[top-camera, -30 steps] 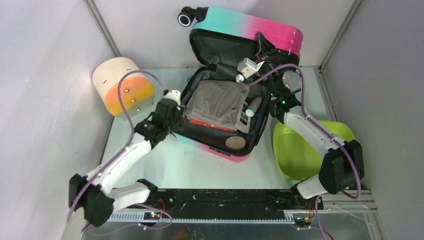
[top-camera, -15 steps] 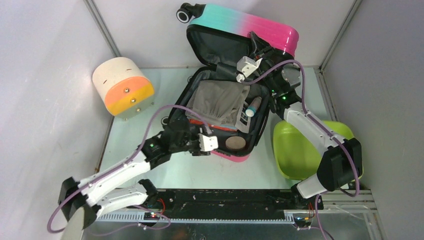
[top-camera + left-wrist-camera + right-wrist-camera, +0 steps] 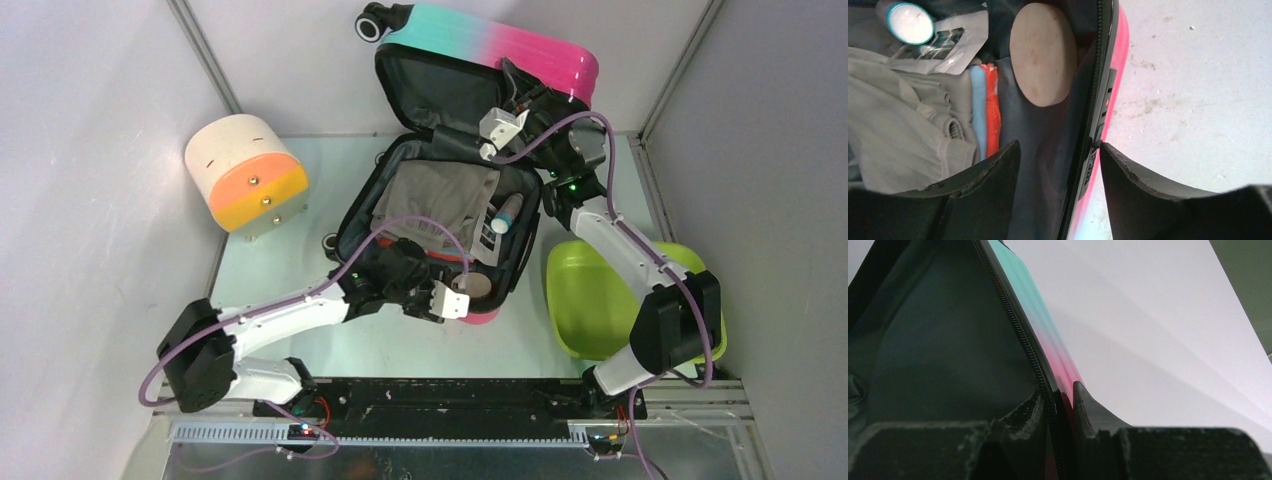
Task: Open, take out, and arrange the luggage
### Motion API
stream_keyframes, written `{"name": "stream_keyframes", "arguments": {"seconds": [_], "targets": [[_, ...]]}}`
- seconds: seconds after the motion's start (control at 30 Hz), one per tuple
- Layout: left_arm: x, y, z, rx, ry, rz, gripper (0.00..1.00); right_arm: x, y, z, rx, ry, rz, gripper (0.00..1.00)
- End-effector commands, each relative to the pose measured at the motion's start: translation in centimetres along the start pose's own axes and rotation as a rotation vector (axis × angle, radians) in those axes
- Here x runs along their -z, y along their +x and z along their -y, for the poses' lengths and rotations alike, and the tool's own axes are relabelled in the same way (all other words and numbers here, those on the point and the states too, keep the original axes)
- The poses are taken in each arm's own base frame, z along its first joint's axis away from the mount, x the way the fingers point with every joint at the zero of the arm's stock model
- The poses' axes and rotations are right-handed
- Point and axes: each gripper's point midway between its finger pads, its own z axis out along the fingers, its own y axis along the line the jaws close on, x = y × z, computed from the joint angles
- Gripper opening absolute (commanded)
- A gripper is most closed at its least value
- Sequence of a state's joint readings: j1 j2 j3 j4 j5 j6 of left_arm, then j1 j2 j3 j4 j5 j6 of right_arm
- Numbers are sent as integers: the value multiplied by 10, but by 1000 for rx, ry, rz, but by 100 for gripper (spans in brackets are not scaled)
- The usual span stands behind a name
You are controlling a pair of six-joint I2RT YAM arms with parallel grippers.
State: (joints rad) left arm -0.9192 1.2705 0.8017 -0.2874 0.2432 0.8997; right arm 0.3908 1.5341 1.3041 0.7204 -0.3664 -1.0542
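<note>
The luggage (image 3: pixel 480 45) has a glossy ribbed plastic shell.

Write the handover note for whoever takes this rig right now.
Right end effector: shut on the lid rim of the suitcase, holding the lid up.
Left end effector: open, astride the lower shell's near rim, gripping nothing.
Done: suitcase open.
Left: everything is inside: grey garment, teal-capped tube, tan disc, orange folded cloth. Take them out and arrange them.
</note>
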Motion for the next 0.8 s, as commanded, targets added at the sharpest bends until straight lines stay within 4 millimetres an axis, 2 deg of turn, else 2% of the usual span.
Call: {"name": "stream_keyframes", "arguments": {"seconds": [0.0, 0.03, 0.07, 0.1, 0.13, 0.17, 0.2, 0.27, 0.4, 0.47, 0.57, 0.6, 0.63, 0.67, 0.7, 0.73, 0.77], "targets": [[-10, -19, -14, 11, -26, 36, 63, -12, -8, -29, -179, -71, 66, 0], [-15, -16, -18, 42, -38, 11, 61, -14, -8, -33, -178, -88, 77, 0], [-18, -17, -18, 113, -49, -2, 52, -15, -10, -34, -181, -100, 84, 0], [-23, -12, -29, 150, -89, -52, 47, -16, -10, -39, -196, -119, 93, 0], [-24, -7, -30, 210, -105, -92, 34, -18, -12, -35, -200, -113, 105, 0], [-30, -8, -35, 231, -109, -109, 28, -19, -12, -35, -216, -112, 125, 0], [-32, -5, -36, 259, -119, -135, 17, -21, -13, -33, -210, -109, 139, 0], [-39, -3, -43, 278, -154, -162, 4, -25, -14, -36, -153, -127, 161, 0], [-49, -11, -64, 334, -271, -140, 0, -35, -9, -28, -179, -98, 173, 0], [-53, -14, -72, 360, -306, -132, 0, -42, 1, -31, -186, -90, 155, 0], [-57, -20, -79, 382, -326, -112, 0, -50, 10, -21, -203, -63, 150, 0], [-59, -23, -80, 393, -331, -108, 0, -52, 16, -26, -212, -69, 145, 0], [-60, -25, -80, 409, -338, -108, 0, -55, 18, -20, -212, -58, 146, 0], [-62, -28, -82, 415, -356, -113, 0, -57, 28, -26, -219, -66, 133, 0], [-62, -29, -85, 444, -380, -109, 0, -61, 29, -21, -223, -57, 138, 0], [-65, -32, -84, 455, -382, -103, 0, -63, 39, -30, -239, -68, 127, 0], [-66, -35, -83, 478, -388, -92, 0, -66, 41, -25, -235, -55, 133, 0]]}}
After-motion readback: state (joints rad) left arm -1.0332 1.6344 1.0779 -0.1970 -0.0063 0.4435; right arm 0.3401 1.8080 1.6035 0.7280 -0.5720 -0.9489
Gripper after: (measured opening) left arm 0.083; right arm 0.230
